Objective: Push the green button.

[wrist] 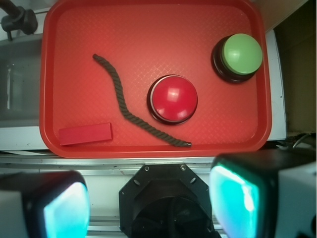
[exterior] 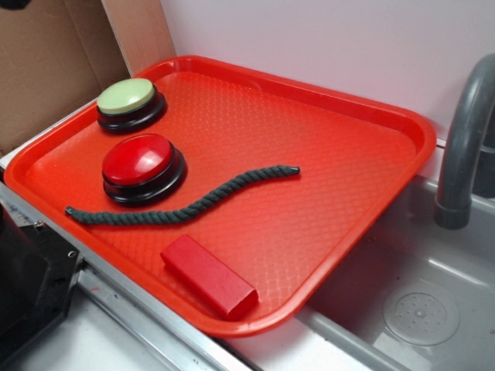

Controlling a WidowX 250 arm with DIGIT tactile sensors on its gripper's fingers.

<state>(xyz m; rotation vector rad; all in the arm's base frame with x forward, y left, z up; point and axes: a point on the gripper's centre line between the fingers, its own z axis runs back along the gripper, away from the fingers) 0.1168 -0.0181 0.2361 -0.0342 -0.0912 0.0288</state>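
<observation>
The green button point(exterior: 127, 98) has a pale green dome on a black base and sits at the tray's far left corner; in the wrist view it point(wrist: 240, 53) is at the upper right. The red button point(exterior: 141, 162) sits just in front of it and shows in the wrist view point(wrist: 173, 98) too. My gripper point(wrist: 151, 201) hangs high above the near edge of the tray, over the robot's black base, far from both buttons. Its fingers point(wrist: 233, 198) are wide apart and hold nothing. The gripper is out of the exterior view.
A red tray point(exterior: 371, 147) holds a dark rope point(exterior: 193, 205) and a red block point(exterior: 207, 277). A grey sink point(exterior: 418, 309) with a faucet point(exterior: 464, 147) lies to the right. Cardboard point(exterior: 46, 62) stands at the back left. The robot base point(wrist: 166, 201) is below the tray's edge.
</observation>
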